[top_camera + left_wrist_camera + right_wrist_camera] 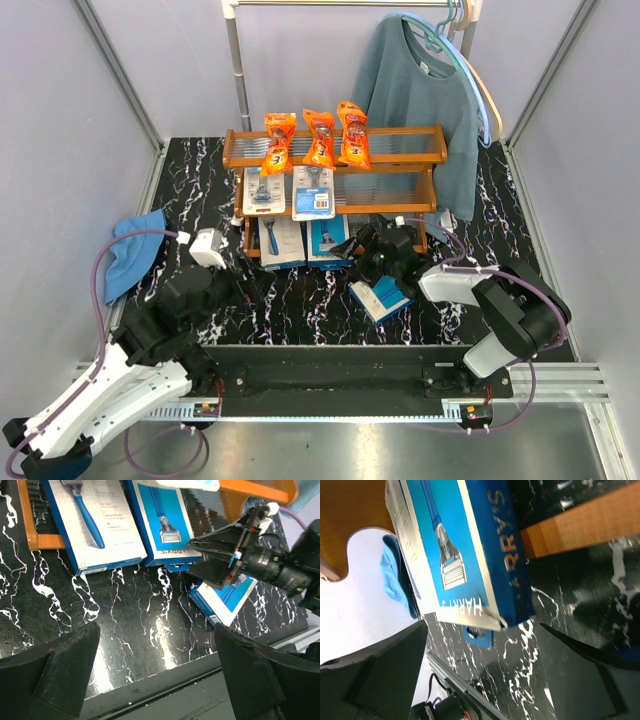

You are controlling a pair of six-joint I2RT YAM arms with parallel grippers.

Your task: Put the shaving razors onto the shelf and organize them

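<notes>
Shaving razors in retail packs, most of them set on a low wooden shelf (pixel 336 133) with three stepped wire tiers. The shelf stands toward the back of a black, white-veined surface (pixel 300 300).

Three orange bags (pixel 320 138) stand in a row on the top tier, left of its middle. Two grey-blue blister cards (pixel 313 192) lie side by side on the middle tier, at its left end. Two flat blue boxes (pixel 281 243), each picturing a razor, lean side by side at the left of the bottom tier, with their lower edges coming forward toward the surface. A third box (pixel 382 297) lies flat on the surface in front of the shelf, right of centre and apart from it, just below the right arm's wrist.

The right fingers (pixel 385 670) are spread wide and hold nothing. They sit low, close in front of the right-hand leaning box, whose lower corner and hang tab show in the gap between them. Whether they touch the box cannot be told.

The left fingers (pixel 60 675) are also spread wide and empty. They hang over bare surface in front of the shelf's left half, short of the boxes.

A blue cloth (pixel 130 252) lies at the left edge of the surface. Behind the shelf, a teal sweater (pixel 420 95) hangs from a metal clothes rail (pixel 240 70).
</notes>
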